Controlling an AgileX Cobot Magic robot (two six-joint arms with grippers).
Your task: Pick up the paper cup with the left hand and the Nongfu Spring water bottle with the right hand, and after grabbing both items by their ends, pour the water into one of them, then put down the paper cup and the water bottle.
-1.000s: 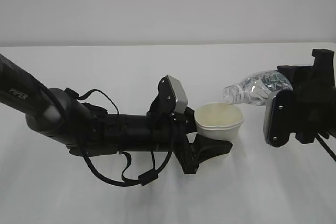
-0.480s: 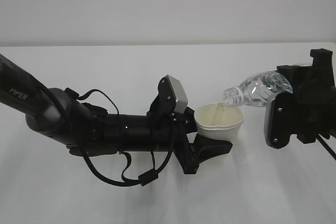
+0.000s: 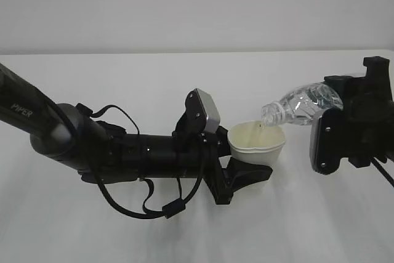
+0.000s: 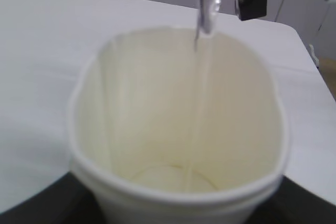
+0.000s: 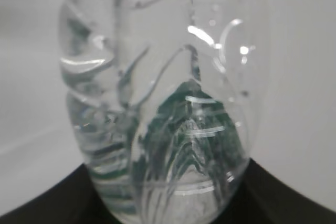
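The cream-white paper cup (image 3: pixel 257 141) is held upright, low over the table, with my left gripper (image 3: pixel 248 163) part open around its lower part. In the left wrist view the paper cup (image 4: pixel 173 114) fills the frame, black fingers (image 4: pixel 31 208) at its base. The clear Nongfu Spring water bottle (image 3: pixel 301 105) lies tilted, with its open neck down over the cup's right rim. My right gripper (image 3: pixel 337 104) is shut on its base end. A thin stream of water (image 4: pixel 202 22) falls from the neck into the cup. The right wrist view shows the bottle (image 5: pixel 157 103) close up between dark fingers (image 5: pixel 286 198).
The white table (image 3: pixel 184 84) stretches back to a pale wall. The left arm (image 3: pixel 92 146) with its looped cables lies low across the left half. The right arm's black body and dark plate (image 3: pixel 325 143) stand at the right edge.
The right gripper has tipped the bottle further, dipping its neck slightly over the cup's rim, and water now runs out. The left arm and cup stay still.
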